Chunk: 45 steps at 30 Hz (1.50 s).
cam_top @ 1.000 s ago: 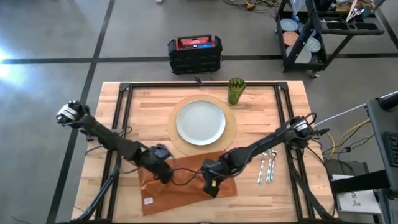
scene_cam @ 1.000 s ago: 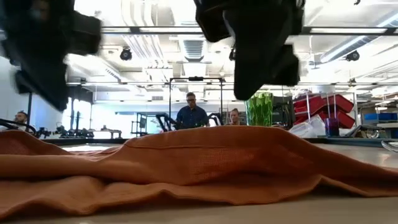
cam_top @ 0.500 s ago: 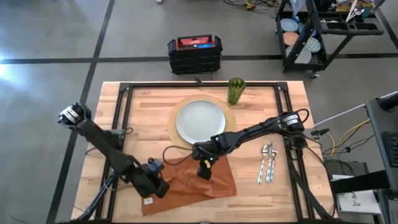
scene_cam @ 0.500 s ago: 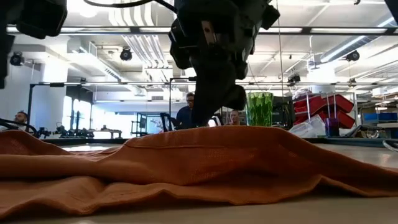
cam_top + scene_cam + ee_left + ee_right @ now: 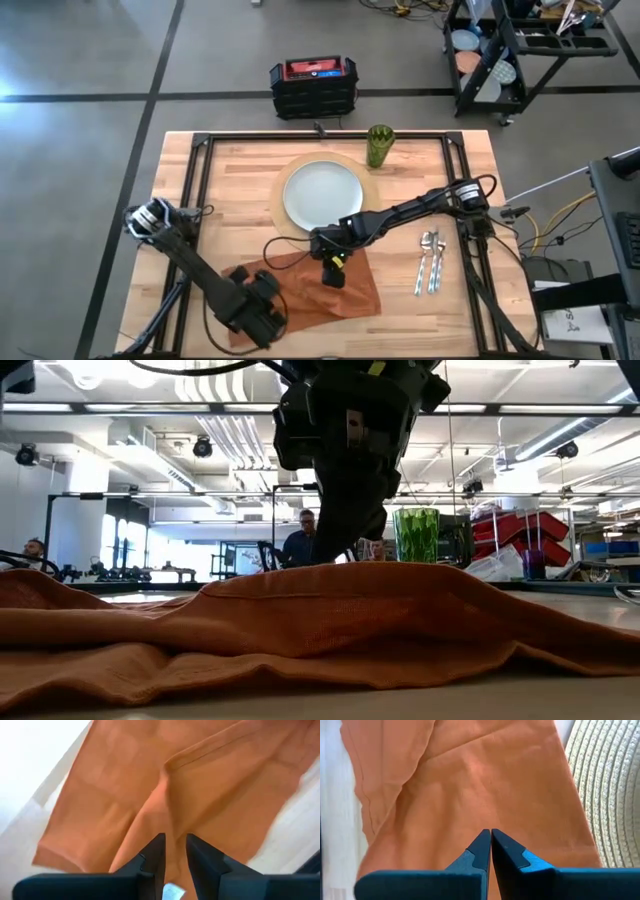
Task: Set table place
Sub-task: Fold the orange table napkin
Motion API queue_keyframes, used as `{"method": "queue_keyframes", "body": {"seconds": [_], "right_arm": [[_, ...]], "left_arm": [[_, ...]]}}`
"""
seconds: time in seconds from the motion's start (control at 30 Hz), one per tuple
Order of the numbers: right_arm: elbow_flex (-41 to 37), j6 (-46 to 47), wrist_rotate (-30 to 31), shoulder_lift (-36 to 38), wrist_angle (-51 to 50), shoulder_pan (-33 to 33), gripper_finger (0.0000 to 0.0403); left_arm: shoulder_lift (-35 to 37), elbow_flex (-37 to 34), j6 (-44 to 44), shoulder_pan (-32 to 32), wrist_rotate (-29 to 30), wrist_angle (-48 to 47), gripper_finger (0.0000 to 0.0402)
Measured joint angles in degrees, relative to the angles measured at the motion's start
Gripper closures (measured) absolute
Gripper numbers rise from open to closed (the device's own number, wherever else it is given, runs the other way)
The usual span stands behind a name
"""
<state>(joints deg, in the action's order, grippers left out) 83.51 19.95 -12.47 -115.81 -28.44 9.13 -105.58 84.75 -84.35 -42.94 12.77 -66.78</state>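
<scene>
Right gripper (image 5: 334, 276) is seen in the lower centre of the overhead frame, its two fingertips pressed together with nothing visibly held, poised directly over the upper right part of the orange napkin (image 5: 325, 292). Left gripper (image 5: 268, 323) is seen at the lower left, over the napkin's lower left corner, its fingers (image 5: 152, 851) slightly parted with a narrow gap and nothing between them. The napkin is spread rumpled on the table (image 5: 240, 190), its long axis running roughly left to right, tilted so the left end sits lower in the frame. Its upper edge lies just beside the round tan placemat (image 5: 371, 212), on which the pale plate (image 5: 322, 196) is set. A green cup (image 5: 379, 146) stands at the placemat's upper right, and the cutlery (image 5: 430, 262) lies on the right, well apart from the napkin.
</scene>
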Motion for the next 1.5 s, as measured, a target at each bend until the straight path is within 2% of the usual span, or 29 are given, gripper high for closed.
{"method": "queue_keyframes", "body": {"seconds": [0.07,0.13,0.23,0.3,0.43,0.57,1.0,1.2,1.5], "right_arm": [[-0.3,-0.3,0.0,0.0,-0.1,-0.1,0.0403],[-0.5,-0.5,0.0,0.0,0.1,-0.3,0.0403],[-1.1,-0.7,-0.1,0.0,0.0,-0.3,0.0403],[-1.5,-1.1,-1.5,0.0,0.0,-0.6,0.0403],[-2.5,-1.3,-5.8,0.0,0.0,-0.7,0.0403],[-3.4,-1.2,-9.5,0.0,0.0,-1.0,0.0403],[-3.7,-1.1,-10.7,0.0,-1.5,-1.4,0.0403],[-3.7,-0.7,-10.7,0.1,-1.9,-1.3,0.0403],[-3.7,-0.6,-10.5,0.1,-1.8,-1.2,0.0403]], "left_arm": [[-2.7,3.4,0.2,0.1,-0.1,-0.8,0.0314],[-5.3,6.2,-2.5,0.6,-2.5,-3.6,0.0294],[-9.4,8.3,-9.5,0.9,-12.6,-9.0,0.0267],[-11.5,8.6,-11.7,0.9,-16.6,-8.9,0.0255],[-14.0,9.9,-16.3,0.2,-16.5,-4.7,0.0247],[-15.6,10.9,-20.2,0.2,-13.4,-5.3,0.0251],[-20.0,10.7,-19.5,0.5,-11.3,-9.9,0.0263],[-20.6,10.8,-18.8,0.5,-11.3,-10.3,0.0292],[-20.2,12.7,-18.7,0.2,-10.8,-11.8,0.0388]]}}
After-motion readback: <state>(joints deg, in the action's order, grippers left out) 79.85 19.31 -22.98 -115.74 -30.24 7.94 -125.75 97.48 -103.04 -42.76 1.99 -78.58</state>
